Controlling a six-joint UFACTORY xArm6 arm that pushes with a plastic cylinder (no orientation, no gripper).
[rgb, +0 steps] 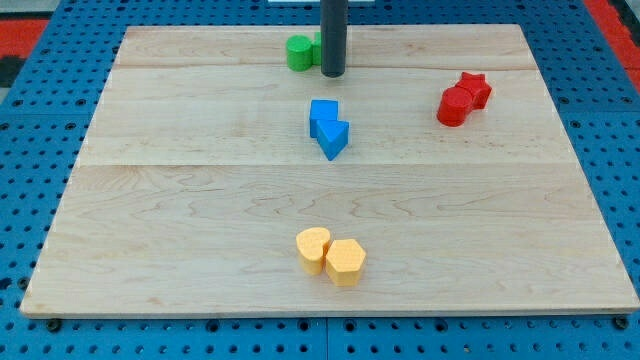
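Wooden tabletop (200, 200) seen from above, with my tip (333, 74) near the view's top, just right of the green blocks (301, 52). Two blue blocks (328, 128) touch at centre, a red cylinder and star (463, 99) sit right, and two yellow blocks (331, 255) lie below.

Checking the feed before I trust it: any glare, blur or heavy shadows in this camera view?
Camera view: even, soft light, no glare on the wooden board; all blocks sharp, with faint shadows; my tip is crisp beside the green blocks; the board's edges converge toward the view's top.
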